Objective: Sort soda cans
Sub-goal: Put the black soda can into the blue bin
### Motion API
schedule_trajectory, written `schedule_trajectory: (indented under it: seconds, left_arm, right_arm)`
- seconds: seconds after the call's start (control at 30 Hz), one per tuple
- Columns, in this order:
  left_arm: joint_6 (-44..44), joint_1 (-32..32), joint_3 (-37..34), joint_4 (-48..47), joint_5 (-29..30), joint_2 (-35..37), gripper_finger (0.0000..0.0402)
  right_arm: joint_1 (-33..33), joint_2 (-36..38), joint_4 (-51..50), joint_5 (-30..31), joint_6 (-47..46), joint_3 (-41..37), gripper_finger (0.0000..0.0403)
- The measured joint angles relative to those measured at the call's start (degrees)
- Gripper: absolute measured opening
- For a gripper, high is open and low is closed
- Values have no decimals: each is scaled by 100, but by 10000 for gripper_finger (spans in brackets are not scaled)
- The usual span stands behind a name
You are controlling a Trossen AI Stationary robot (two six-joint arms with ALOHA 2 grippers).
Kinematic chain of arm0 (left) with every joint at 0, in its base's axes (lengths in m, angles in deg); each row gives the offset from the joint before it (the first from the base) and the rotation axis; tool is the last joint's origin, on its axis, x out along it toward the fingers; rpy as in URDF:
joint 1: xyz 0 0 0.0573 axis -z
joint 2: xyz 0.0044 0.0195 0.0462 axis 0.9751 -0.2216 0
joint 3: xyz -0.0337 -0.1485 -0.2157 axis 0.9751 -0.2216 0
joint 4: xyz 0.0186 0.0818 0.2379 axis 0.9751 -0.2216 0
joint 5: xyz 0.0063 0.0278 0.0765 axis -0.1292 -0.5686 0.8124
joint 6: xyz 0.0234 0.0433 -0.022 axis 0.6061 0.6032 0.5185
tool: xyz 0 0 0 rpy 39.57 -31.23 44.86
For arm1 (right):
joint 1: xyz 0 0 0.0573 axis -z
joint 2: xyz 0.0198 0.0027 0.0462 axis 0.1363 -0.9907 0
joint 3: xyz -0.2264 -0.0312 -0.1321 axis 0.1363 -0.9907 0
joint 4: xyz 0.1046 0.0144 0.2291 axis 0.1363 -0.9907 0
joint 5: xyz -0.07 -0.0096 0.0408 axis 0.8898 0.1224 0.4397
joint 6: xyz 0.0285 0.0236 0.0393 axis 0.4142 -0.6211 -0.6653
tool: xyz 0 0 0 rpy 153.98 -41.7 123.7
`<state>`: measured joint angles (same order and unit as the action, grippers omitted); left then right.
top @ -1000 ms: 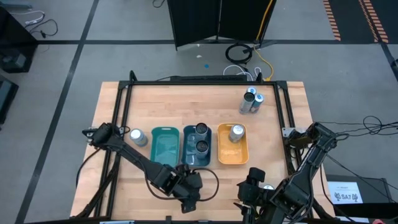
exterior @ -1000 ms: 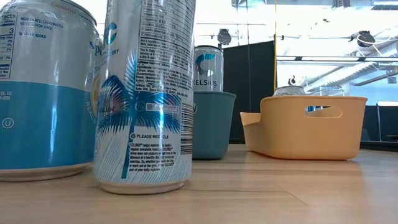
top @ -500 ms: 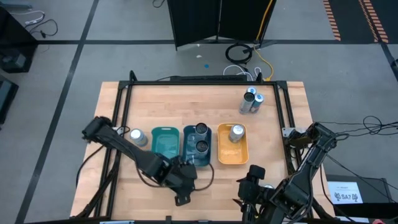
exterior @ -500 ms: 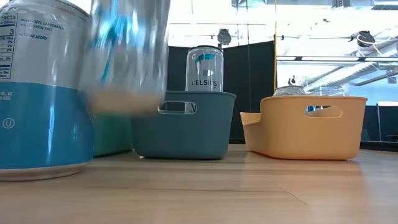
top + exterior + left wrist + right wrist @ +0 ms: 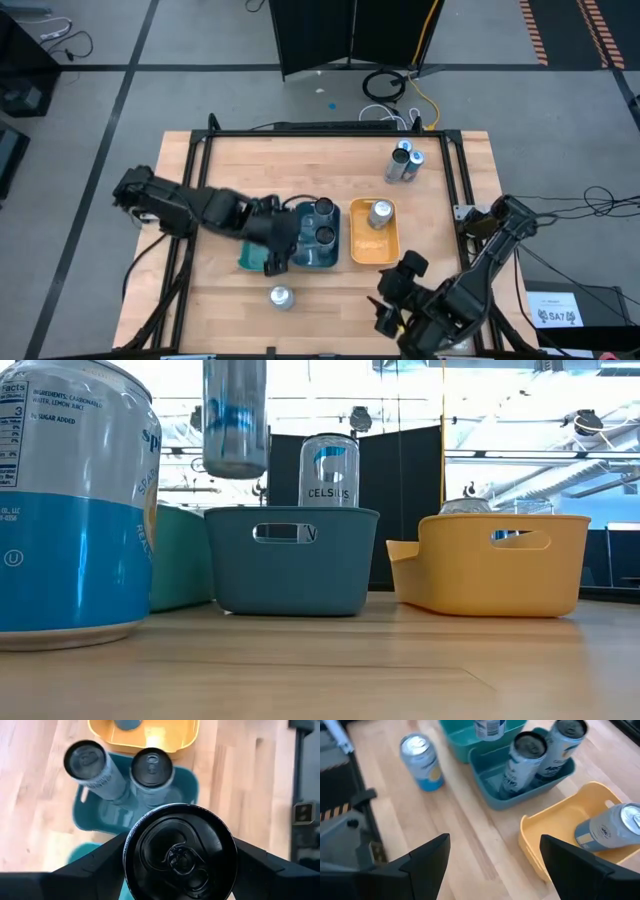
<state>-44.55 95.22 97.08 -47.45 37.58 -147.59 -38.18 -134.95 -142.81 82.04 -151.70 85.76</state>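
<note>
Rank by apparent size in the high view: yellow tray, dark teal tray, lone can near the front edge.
1-2. Yellow tray and dark teal tray: look alike, and the left arm covers part of the teal one.
3. Lone can, smallest.

Even, bright overhead light; soft shadows on table. Low view: windows blown out behind, lifted can motion-blurred. Left wrist view: trays soft, out of focus.

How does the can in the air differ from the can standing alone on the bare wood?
The lifted can has a dark top; the lone can has a silver top. The lifted can hangs in the left claw, clear of the table; the lone can stands on the table, untouched. Both are upright.
</note>
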Motion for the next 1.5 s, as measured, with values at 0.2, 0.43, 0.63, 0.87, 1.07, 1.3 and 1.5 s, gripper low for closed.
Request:
schedule_trajectory:
  seconds: [0.2,0.43,0.63,0.87,1.07,1.3,1.5]
  left_arm:
    - [1150,-707,-317,6,-447,-2,285]
    - [2175,-1393,-710,536,-852,-6,285]
    - [2725,-1910,-945,804,-1229,5,285]
    - [3099,-2277,-1296,1188,-1663,-4,286]
    - [3218,-2451,-1333,1385,-1723,-4,286]
    - [3315,-2518,-1333,1443,-1763,-5,286]
    - [3285,-2518,-1549,1814,-1845,-2,286]
  right_arm:
    - [210,0,-23,68,-472,0,302]
    - [458,0,-105,64,-843,0,302]
    - [638,0,-103,37,-946,0,302]
    - [777,0,-105,35,-1013,0,302]
    - [905,0,-107,35,-1011,0,302]
    - [963,0,-96,35,-1012,0,302]
    - [959,0,-79,35,-1115,0,302]
